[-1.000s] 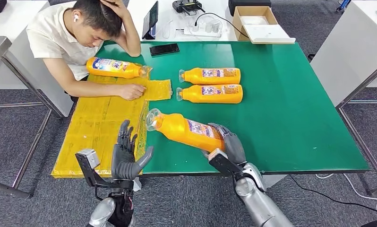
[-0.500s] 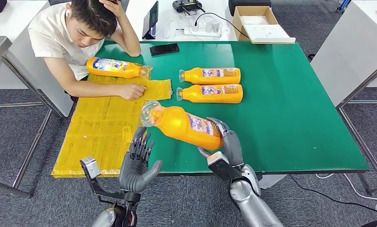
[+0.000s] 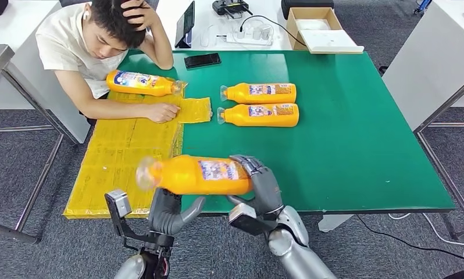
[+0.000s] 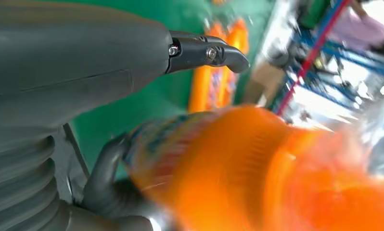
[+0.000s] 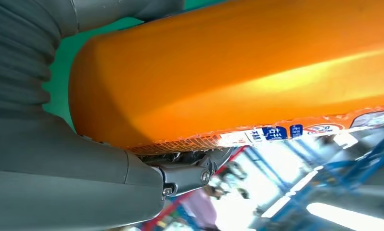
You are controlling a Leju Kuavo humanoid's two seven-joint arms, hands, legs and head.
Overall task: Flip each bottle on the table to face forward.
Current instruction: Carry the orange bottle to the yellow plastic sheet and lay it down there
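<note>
My right hand (image 3: 262,187) grips the base end of an orange bottle (image 3: 195,174) and holds it level in the air over the table's front edge, its clear cap pointing to my left and its label facing up. The right wrist view shows that bottle (image 5: 238,72) pressed against the hand. My left hand (image 3: 169,213) is just beneath the bottle's neck end, fingers hidden behind it, thumb spread aside. In the left wrist view the blurred bottle (image 4: 276,178) lies close to the dark fingers while the thumb (image 4: 204,50) stays off it. Two more orange bottles (image 3: 259,93) (image 3: 259,115) lie side by side mid-table.
A further bottle (image 3: 139,83) lies on the yellow mat (image 3: 119,157) beside a seated person's forearm (image 3: 125,109). The green table (image 3: 357,133) carries a phone (image 3: 202,60) at its far edge. A cardboard box (image 3: 320,26) sits on the white desk behind.
My right hand has lifted the bottle off the table, swung it level and carried it leftward. The left hand has moved under its neck end.
</note>
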